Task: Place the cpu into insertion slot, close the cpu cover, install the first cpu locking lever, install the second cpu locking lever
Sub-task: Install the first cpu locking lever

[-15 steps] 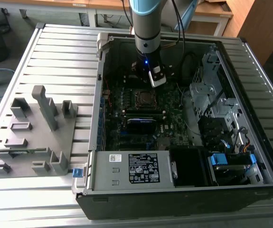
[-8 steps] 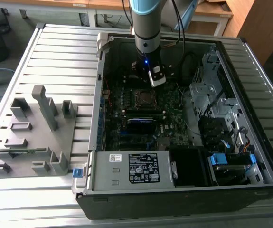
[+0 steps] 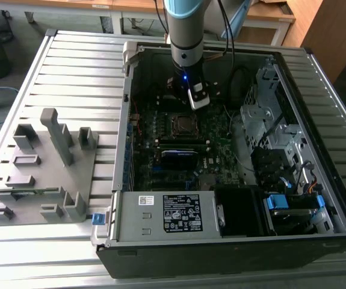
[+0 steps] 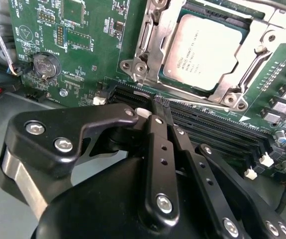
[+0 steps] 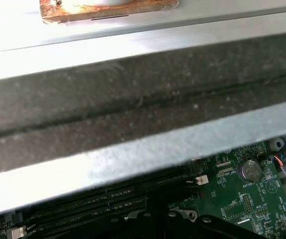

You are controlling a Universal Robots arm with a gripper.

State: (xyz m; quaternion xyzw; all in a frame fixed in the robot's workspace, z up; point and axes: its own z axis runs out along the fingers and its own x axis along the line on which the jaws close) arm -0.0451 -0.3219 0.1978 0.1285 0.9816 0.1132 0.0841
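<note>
cpu (image 4: pixel 203 54) is seated in the insertion slot (image 4: pixel 147 37) on the green motherboard (image 4: pixel 78 30), silver top showing. cpu cover (image 4: pixel 242 92) lies flat around it, framing the chip (looks closed in the second wrist view). Tool (image 4: pixel 157 117) hangs over the black memory slots (image 4: pixel 217 129) just beside the socket, holding nothing; fingers pressed together. Exterior view: arm (image 3: pixel 185 36) reaches down into the open computer case (image 3: pixel 317 144) on the slatted desk (image 3: pixel 70 66).
</note>
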